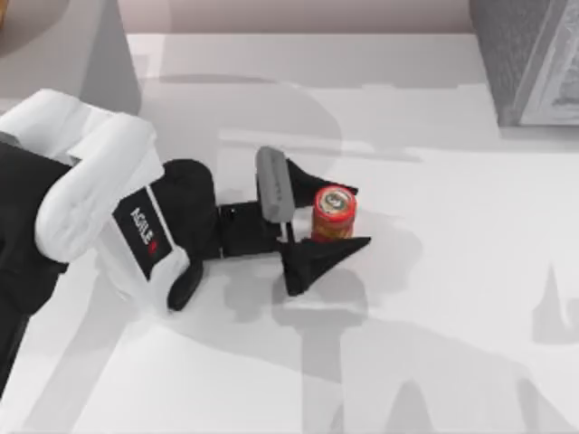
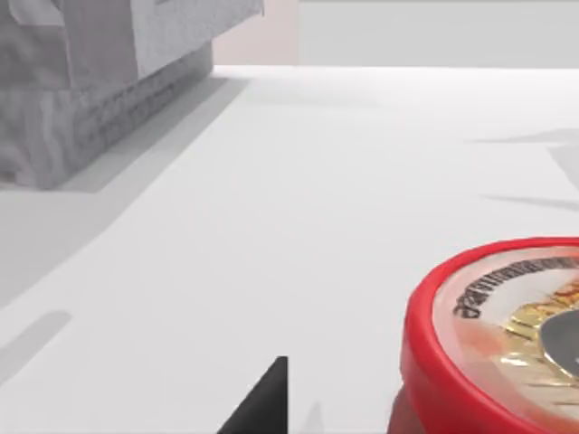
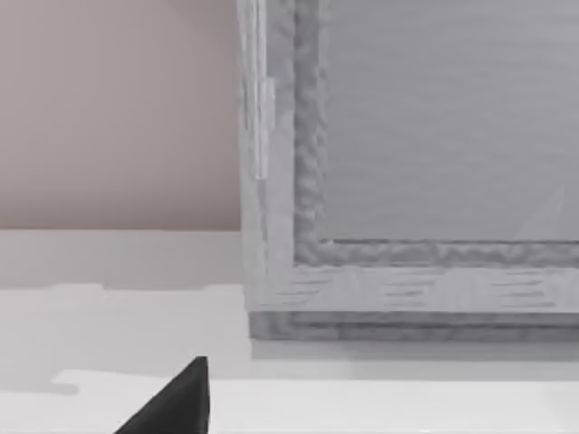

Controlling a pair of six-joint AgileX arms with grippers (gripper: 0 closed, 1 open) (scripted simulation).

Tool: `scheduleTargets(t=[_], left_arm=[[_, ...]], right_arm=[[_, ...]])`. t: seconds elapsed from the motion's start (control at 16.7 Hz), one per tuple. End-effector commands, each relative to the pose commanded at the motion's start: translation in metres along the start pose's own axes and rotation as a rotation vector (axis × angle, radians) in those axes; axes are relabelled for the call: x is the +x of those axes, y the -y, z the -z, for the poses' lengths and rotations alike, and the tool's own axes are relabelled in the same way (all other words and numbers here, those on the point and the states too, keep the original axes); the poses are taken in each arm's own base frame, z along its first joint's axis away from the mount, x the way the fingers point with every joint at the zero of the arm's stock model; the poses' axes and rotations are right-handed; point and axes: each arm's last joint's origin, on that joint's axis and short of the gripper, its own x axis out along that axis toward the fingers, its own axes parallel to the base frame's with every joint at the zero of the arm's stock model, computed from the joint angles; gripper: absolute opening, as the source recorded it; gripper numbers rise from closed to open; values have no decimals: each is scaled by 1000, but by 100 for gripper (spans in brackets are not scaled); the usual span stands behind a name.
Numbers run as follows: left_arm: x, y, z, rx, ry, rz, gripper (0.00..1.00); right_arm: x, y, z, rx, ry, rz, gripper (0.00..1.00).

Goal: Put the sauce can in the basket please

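Note:
The sauce can point(image 1: 334, 213) stands upright on the white table, red with a yellow-orange band and a round top. My left gripper point(image 1: 348, 215) reaches in from the left with its two black fingers at the can's far and near sides, still open around it. In the left wrist view the can's red-rimmed top point(image 2: 507, 334) is very close, beside one black fingertip point(image 2: 271, 398). The grey basket point(image 1: 529, 63) sits at the table's far right corner. A black edge of my right gripper point(image 3: 176, 402) shows in the right wrist view, facing the basket wall point(image 3: 407, 163).
The left arm's white body point(image 1: 90, 199) covers the table's left side. The basket point(image 2: 81, 99) also appears far off in the left wrist view, with bare white table between it and the can.

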Motion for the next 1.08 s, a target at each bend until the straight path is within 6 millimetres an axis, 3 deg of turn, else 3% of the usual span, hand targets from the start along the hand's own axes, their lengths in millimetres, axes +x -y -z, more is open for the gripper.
scheduleTargets(t=[0.42,1.08], left_arm=[[0,0,0,0,0,0,2],[-5,-1,-2,-7,-2,-2,0]], right_arm=[[0,0,0,0,0,0,100],[0,0,0,0,0,0,100]])
